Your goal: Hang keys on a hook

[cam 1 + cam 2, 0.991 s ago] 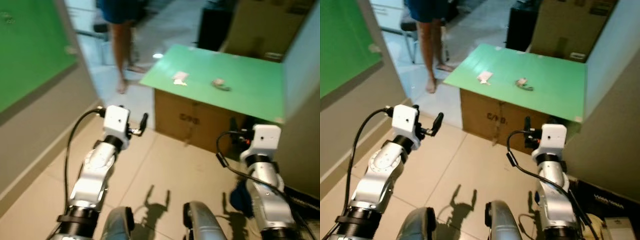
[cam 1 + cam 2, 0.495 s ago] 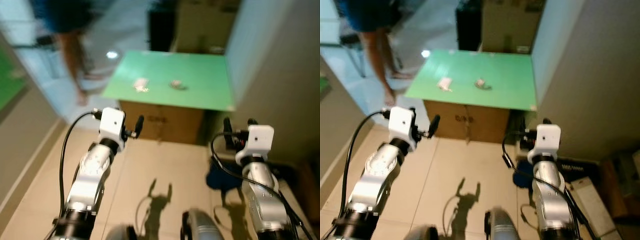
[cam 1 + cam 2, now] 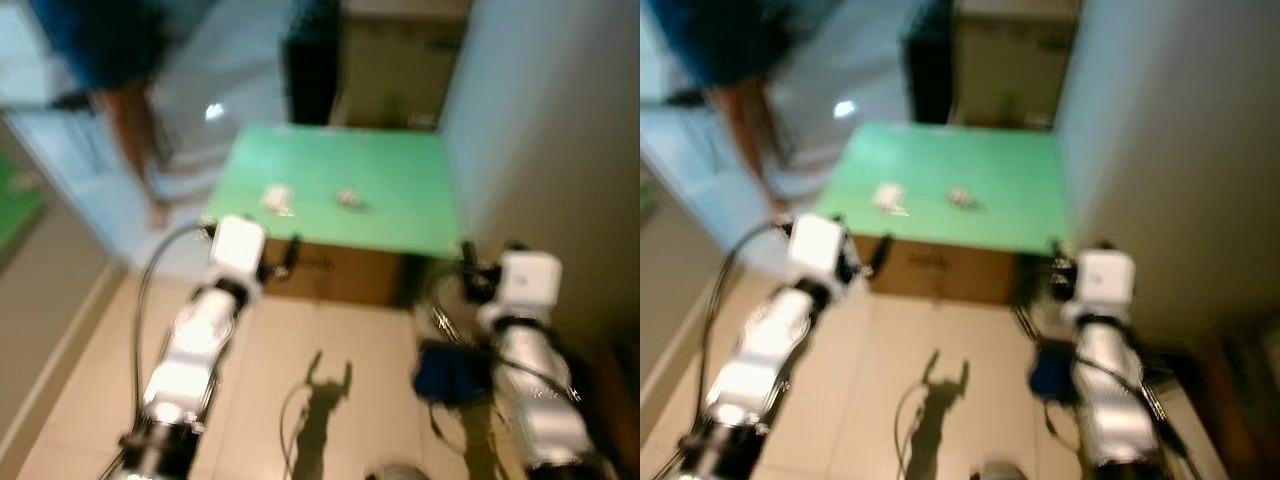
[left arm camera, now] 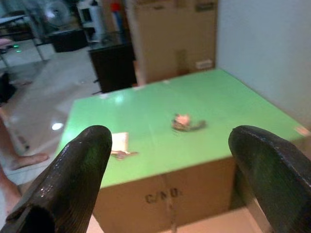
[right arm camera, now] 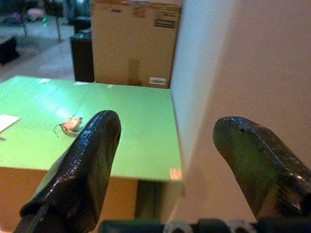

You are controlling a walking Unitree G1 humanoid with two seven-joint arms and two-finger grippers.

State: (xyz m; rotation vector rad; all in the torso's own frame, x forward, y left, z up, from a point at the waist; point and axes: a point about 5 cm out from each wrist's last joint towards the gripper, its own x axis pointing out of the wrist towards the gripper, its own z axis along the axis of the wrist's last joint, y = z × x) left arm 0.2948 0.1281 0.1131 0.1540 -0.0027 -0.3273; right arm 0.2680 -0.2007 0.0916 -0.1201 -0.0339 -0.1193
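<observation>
- The wall [image 3: 1180, 150] runs close along my right side; I judge the right arm could scrape it as I walk in, because the gap there looks narrow.
- A person [image 3: 120, 90] stands to the left of the table's near left corner, blurred. If they step across my path, I would have to stop.
- The green table [image 4: 146, 121] sits on a cardboard box [image 4: 165, 199] straight ahead, apart from both arms. Head views are blurred, so I could misjudge my stopping point and bump the box.
- Left gripper [image 4: 167, 160] is raised toward the table, fingers spread wide with nothing between them.
- Right gripper [image 5: 165, 155] is likewise raised, jaws wide apart and empty, nearest the wall.
- A white card [image 4: 118, 141] lies on the table toward the left edge; I might mistake the small object beside it for my target.
- The keys [image 4: 187, 124] lie near the table's middle, well out of reach for now. They look small and flat, so a shallow pinch could slip off them.
- I can't make out any hook, so where to hang them is uncertain.
</observation>
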